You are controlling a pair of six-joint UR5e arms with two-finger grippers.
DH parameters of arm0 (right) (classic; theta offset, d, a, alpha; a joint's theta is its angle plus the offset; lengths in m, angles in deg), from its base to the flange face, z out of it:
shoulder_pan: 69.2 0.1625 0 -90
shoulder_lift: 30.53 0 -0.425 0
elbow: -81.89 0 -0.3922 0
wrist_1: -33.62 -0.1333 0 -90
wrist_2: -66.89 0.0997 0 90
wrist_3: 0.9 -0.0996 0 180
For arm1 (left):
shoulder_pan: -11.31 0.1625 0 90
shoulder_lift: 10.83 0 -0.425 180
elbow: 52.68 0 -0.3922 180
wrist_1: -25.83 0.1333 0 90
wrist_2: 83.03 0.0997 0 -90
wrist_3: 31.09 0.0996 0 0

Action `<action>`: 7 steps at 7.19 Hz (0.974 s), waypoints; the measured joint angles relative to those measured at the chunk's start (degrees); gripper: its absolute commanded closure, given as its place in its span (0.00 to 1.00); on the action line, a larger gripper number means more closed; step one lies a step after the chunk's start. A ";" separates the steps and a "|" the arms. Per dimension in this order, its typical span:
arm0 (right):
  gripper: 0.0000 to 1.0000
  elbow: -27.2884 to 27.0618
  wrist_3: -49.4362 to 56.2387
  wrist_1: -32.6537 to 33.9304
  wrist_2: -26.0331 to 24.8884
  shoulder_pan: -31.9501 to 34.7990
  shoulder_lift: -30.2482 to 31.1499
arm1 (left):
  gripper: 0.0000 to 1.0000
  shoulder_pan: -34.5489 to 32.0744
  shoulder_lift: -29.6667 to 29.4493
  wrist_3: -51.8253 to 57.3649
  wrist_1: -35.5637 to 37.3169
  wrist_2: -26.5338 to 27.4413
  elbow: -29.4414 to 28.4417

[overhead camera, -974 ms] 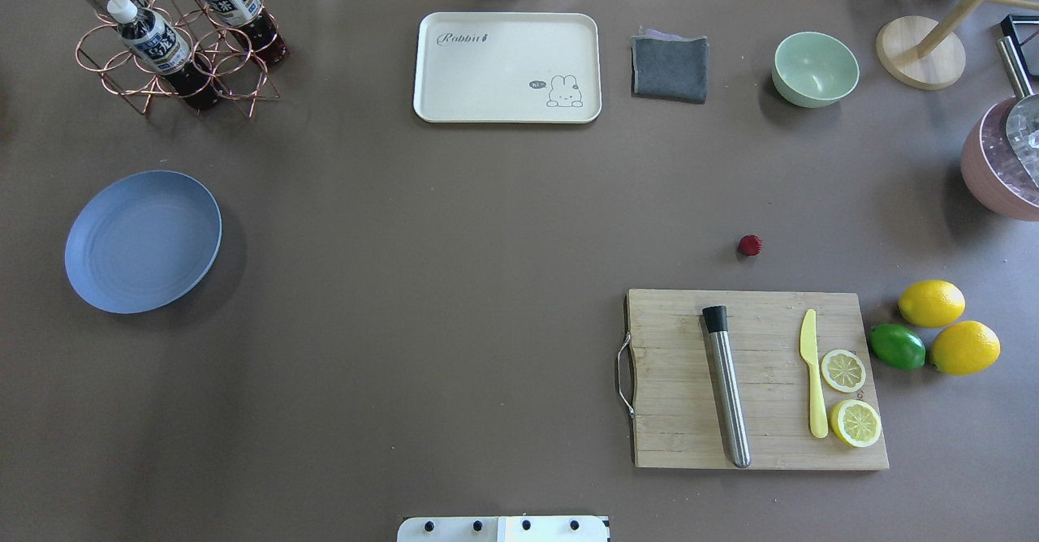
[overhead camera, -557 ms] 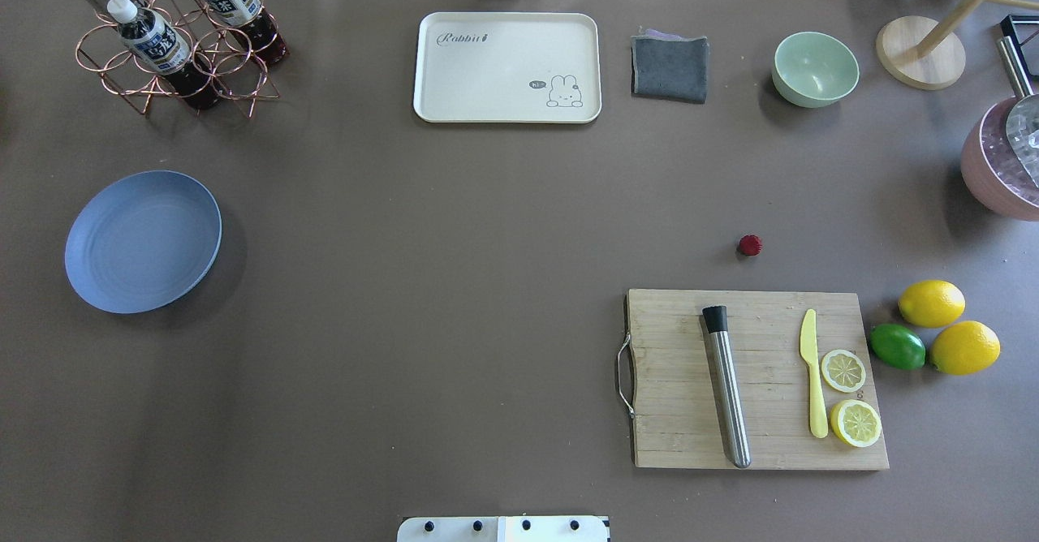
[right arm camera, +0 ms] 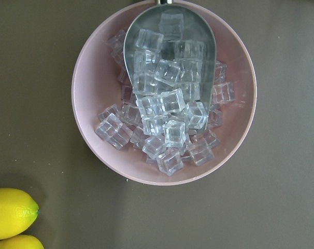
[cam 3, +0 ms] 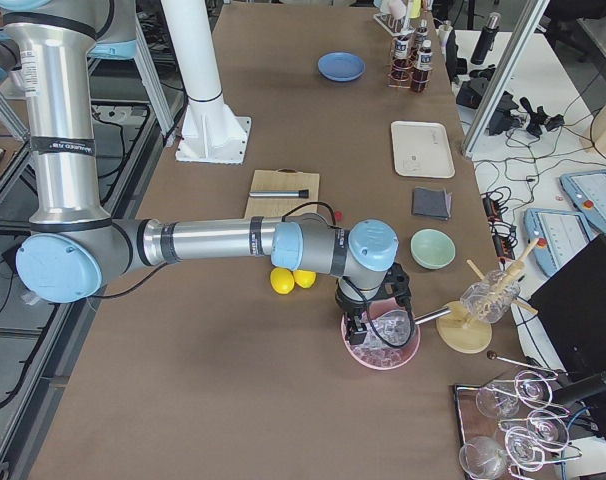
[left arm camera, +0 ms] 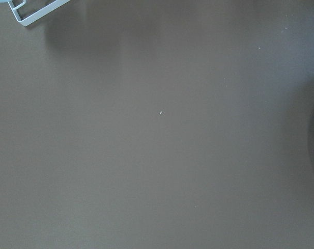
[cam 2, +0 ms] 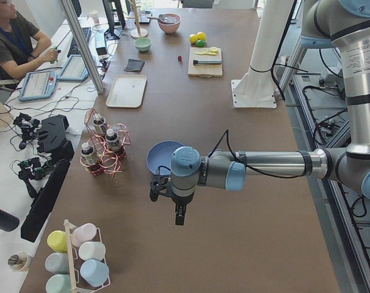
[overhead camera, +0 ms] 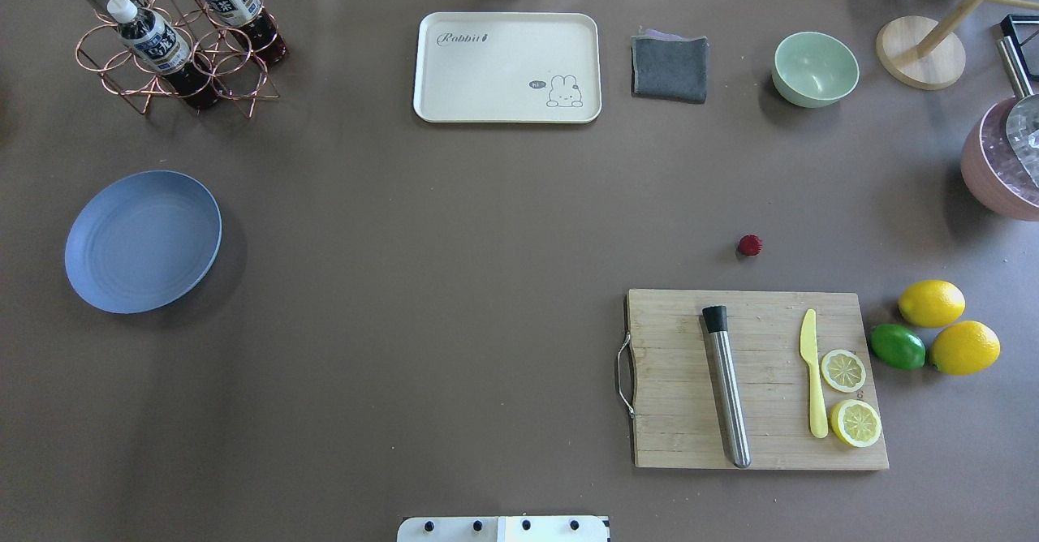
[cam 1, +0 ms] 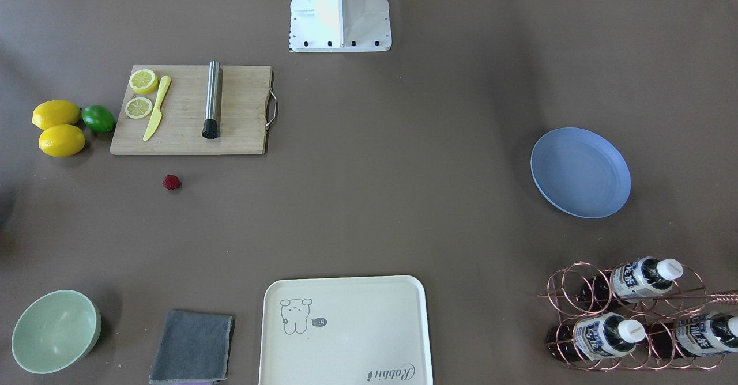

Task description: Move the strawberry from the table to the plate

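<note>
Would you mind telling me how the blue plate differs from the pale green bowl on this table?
The plate is pale blue, wide and shallow; the bowl is pale green, narrower and deep. The plate lies on the robot's left half of the table; the bowl stands on the far right, beside a folded grey cloth. Both are round, matte and empty.
</note>
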 measured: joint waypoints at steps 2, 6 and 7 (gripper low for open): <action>0.00 -0.36 -0.96 -0.08 0.23 -0.01 -0.17 | 0.02 0.00 0.00 -0.08 0.10 -0.07 -0.03; 0.00 -9.02 -20.61 -0.31 5.43 -6.38 0.08 | 0.02 -0.01 0.00 -0.12 0.08 -1.11 0.07; 0.00 -11.84 -26.90 -1.39 6.59 -10.01 0.09 | 0.02 -0.05 -0.01 -0.13 0.05 -1.96 0.07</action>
